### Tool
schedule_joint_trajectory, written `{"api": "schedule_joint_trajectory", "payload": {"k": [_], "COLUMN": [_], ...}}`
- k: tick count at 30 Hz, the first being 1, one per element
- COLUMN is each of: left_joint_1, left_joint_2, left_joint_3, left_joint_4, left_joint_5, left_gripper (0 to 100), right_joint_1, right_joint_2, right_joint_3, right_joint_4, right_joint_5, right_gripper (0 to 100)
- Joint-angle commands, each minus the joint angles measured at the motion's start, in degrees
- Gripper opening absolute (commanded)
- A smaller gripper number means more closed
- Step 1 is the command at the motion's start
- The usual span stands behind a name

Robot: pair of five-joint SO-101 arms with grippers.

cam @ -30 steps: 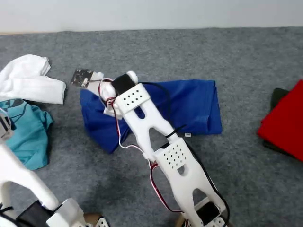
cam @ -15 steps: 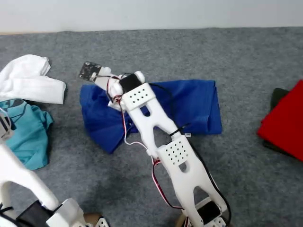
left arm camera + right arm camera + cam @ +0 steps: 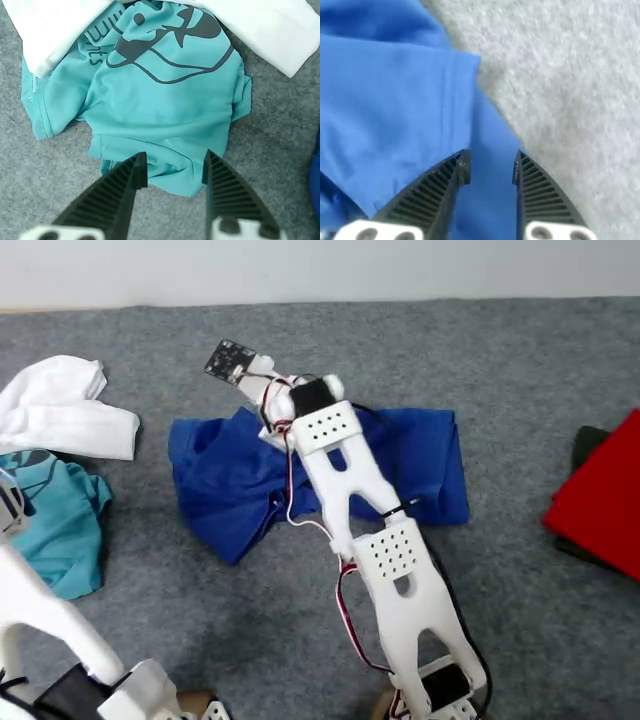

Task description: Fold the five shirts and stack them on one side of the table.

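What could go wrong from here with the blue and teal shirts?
The right end effector is open over a folded edge of the blue shirt. Closing there might pinch several layers, or only the hem, and slip.
The arm's loose wires hang over the bunched blue cloth and might snag.
The left end effector is open over the teal shirt, which lies partly under the white shirt. Lifting it may drag the white one along.

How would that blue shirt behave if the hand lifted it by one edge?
Probably floppy: the blue shirt lies creased and bunched, so it would likely drape and sag. It looks thin at its hemmed edge, so probably light. Pushed on the fuzzy grey table, it might bunch, not slide.
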State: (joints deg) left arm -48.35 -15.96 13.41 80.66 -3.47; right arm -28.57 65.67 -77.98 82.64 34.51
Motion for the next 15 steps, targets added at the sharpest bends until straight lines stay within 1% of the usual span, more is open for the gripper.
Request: {"api": "schedule_joint_trajectory", "payload": {"k": [1,4,9,13,15], "left_joint_1": [0.53,1.14,6.33,12.57,16.35], "left_joint_2": [-2.64,-2.64,-2.81,-6.15,-8.79], "left_joint_3": [-0.40,-0.48,-1.54,-5.23,-6.11], "left_joint_4": [-1.05,-0.97,1.49,5.45,5.89], "left_joint_5": [-0.09,-0.09,-0.35,-0.35,-0.35], "left_gripper": [18,18,18,18,18], "right_joint_1": [1.36,1.71,1.71,3.65,4.97], "right_joint_2": [-7.96,-9.89,-13.23,-17.01,-18.86], "right_joint_3": [-3.52,-3.52,-3.52,-2.99,-2.55], "right_joint_4": [5.14,11.12,19.65,20.18,20.44], "right_joint_5": [0.35,0.26,0.09,-2.73,-4.04], "right_gripper": [15.8,15.7,15.6,15.5,15.4]}}
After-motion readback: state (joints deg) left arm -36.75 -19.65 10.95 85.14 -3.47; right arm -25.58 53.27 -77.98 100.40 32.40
